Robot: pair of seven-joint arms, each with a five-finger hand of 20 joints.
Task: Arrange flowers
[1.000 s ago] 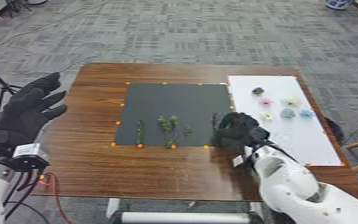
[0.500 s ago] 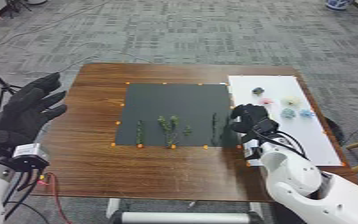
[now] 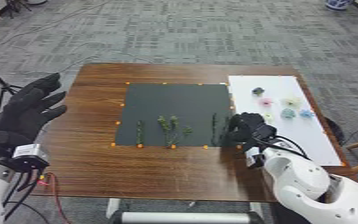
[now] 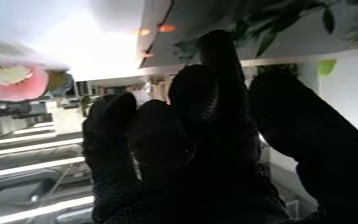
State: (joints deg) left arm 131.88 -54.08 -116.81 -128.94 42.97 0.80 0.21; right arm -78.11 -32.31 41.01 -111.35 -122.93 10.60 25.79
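In the head view, the flower heads lie on a white sheet (image 3: pixel 295 142) at the right of the tabletop (image 3: pixel 158 175): a dark one (image 3: pixel 258 91), a pink one (image 3: pixel 266 101), a pale yellow one (image 3: pixel 292 101), a grey-blue one (image 3: pixel 288 113) and a brighter blue one (image 3: pixel 307 113). Thin green stems (image 3: pixel 167 131) lie lengthwise on the black mat (image 3: pixel 175 100), some slender, one branching and leafy. The right hand (image 3: pixel 250 128) is at the seam of mat and sheet, beside the rightmost stems; its fingers are loosely curled, the thumb apart, with nothing seen in its hold. The left hand (image 3: pixel 24 110) is open, fingers spread, off the table's left side. The right wrist view adds broad pink petals beside a cream bloom (image 4: pixel 5 74), and narrow, pointed leaves (image 4: pixel 278 27) near the fingertips.
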